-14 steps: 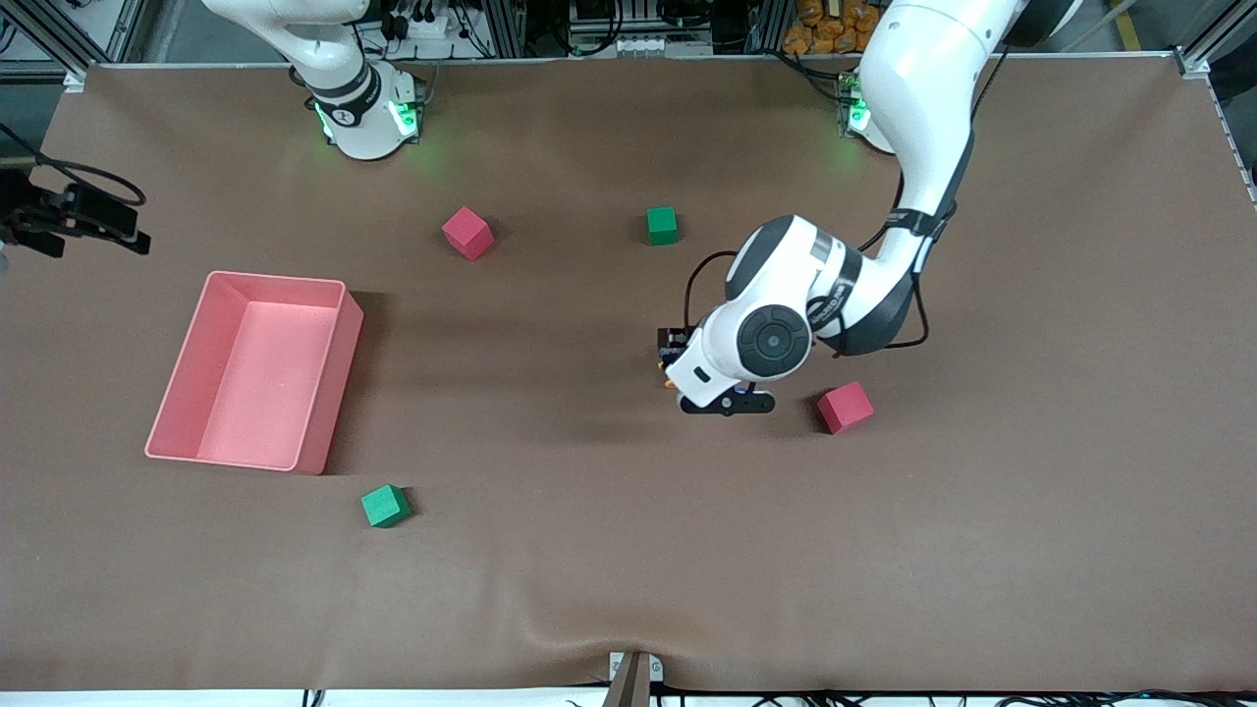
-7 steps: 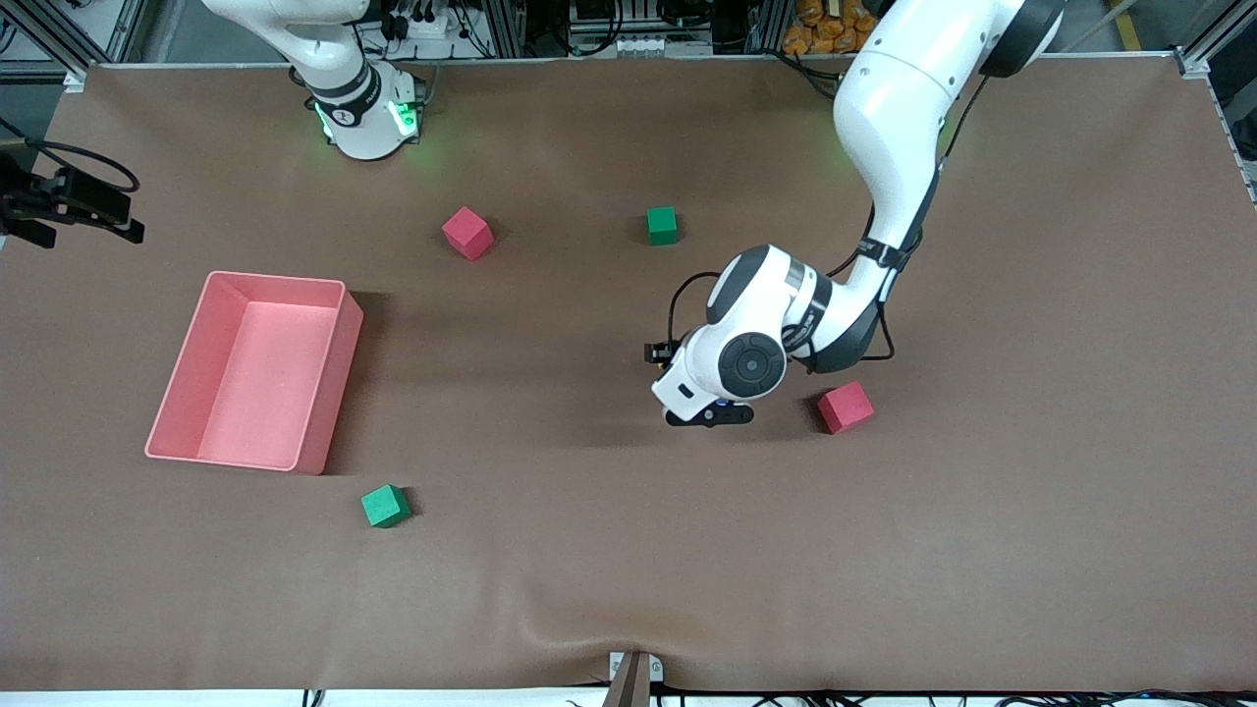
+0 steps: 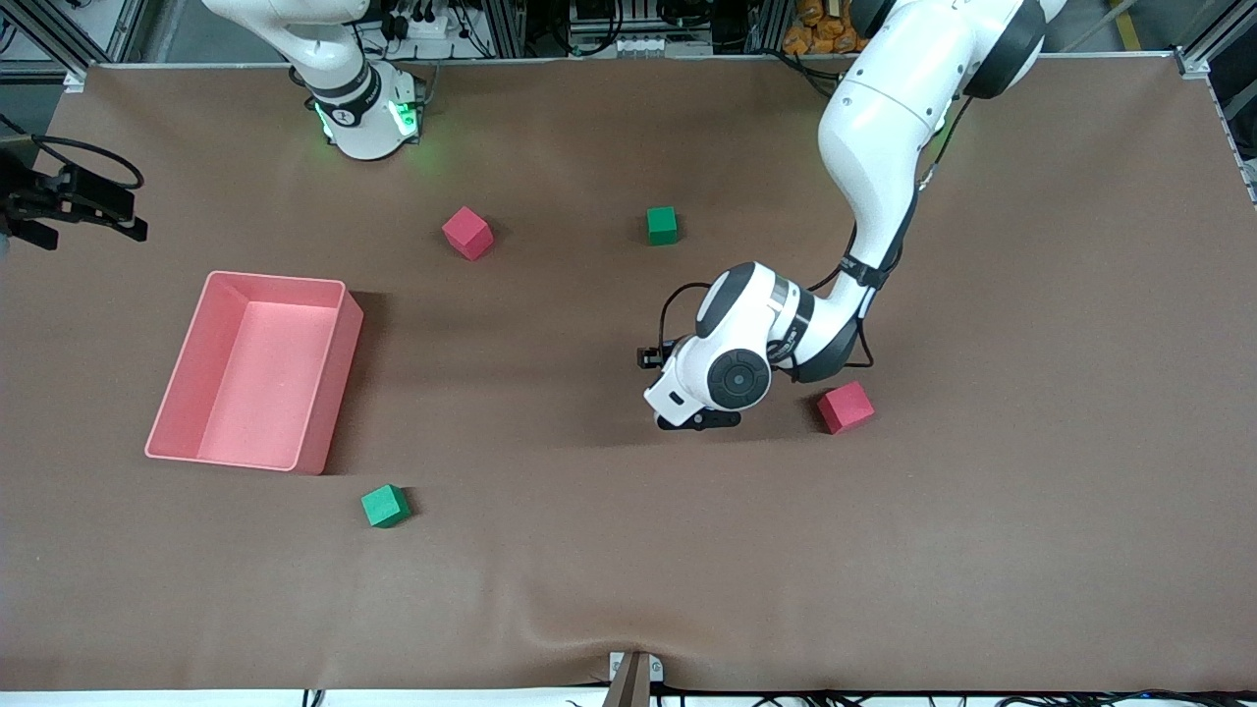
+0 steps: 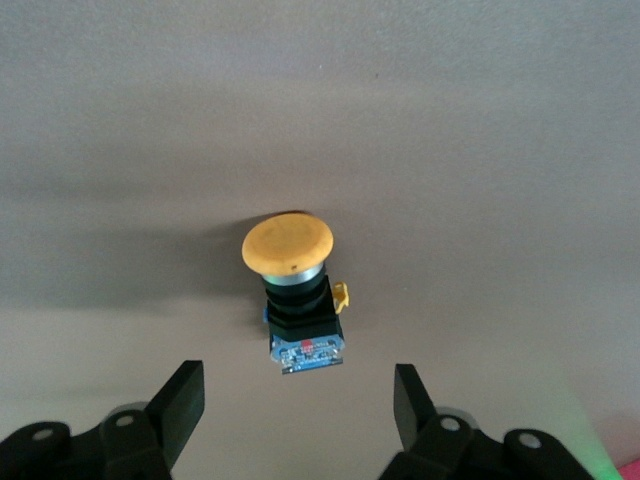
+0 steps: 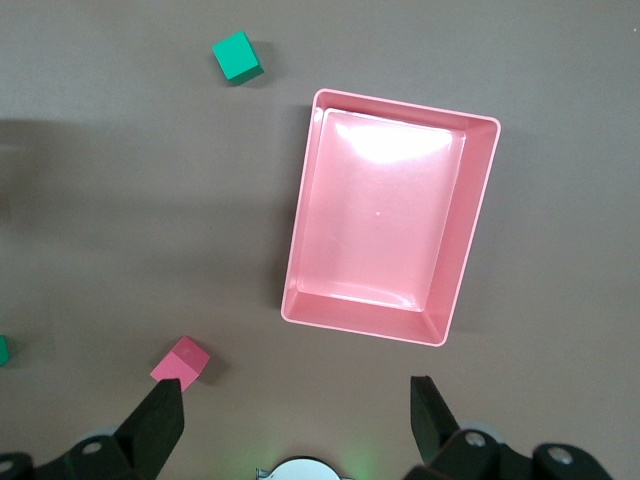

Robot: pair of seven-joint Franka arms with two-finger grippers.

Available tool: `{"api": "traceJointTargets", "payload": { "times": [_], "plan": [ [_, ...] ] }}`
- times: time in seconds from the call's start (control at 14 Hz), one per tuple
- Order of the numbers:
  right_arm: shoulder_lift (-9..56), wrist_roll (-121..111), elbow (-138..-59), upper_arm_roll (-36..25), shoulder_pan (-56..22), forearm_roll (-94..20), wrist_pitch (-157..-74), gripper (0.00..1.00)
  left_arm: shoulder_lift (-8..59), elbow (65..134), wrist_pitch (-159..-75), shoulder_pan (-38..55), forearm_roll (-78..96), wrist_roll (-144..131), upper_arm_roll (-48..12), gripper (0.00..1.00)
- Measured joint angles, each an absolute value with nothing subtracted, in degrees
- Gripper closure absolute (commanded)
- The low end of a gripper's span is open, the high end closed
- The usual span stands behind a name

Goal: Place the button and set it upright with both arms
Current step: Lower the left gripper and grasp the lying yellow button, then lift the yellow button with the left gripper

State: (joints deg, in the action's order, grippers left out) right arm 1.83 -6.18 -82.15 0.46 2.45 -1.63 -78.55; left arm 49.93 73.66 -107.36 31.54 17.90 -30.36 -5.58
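Observation:
The button lies on its side on the brown table in the left wrist view, orange cap (image 4: 287, 245) away from the gripper and black-grey body (image 4: 303, 322) toward it. My left gripper (image 4: 295, 415) is open, its fingers apart just short of the button's base, touching nothing. In the front view the left gripper (image 3: 695, 420) is low over the table's middle and its hand hides the button. My right gripper (image 5: 295, 420) is open and empty, waiting high above the pink bin; in the front view it (image 3: 79, 201) shows at the edge.
A pink bin (image 3: 275, 280) stands toward the right arm's end; it also shows in the right wrist view (image 5: 390, 330). A red cube (image 3: 845, 407) lies close beside the left hand. Another red cube (image 3: 467, 233) and two green cubes (image 3: 662, 225) (image 3: 384, 506) lie apart.
The left arm's hand has moved a little toward the right arm's end and lower, covering the button in the front view. The right gripper has barely shifted.

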Motion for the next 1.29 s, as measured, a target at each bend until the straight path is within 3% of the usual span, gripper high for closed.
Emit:
{"api": "traceJointTargets", "payload": {
  "times": [0.64,0.93,1.29],
  "plan": [
    [1.8,-1.1,-80.5,0.7,2.3,-0.6,-77.7,0.0,52.3,73.6,-110.5,31.8,19.9,-29.9,-5.7,0.28],
    [1.8,-0.7,-79.8,0.3,2.4,-0.5,-77.7,0.0,52.8,73.6,-110.8,32.3,20.0,-29.9,-5.7,0.35],
    [1.9,-0.7,-79.8,0.3,2.3,-0.5,-77.8,0.0,52.8,73.6,-110.8,32.3,20.0,-29.9,-5.6,0.35]
  ]
}}
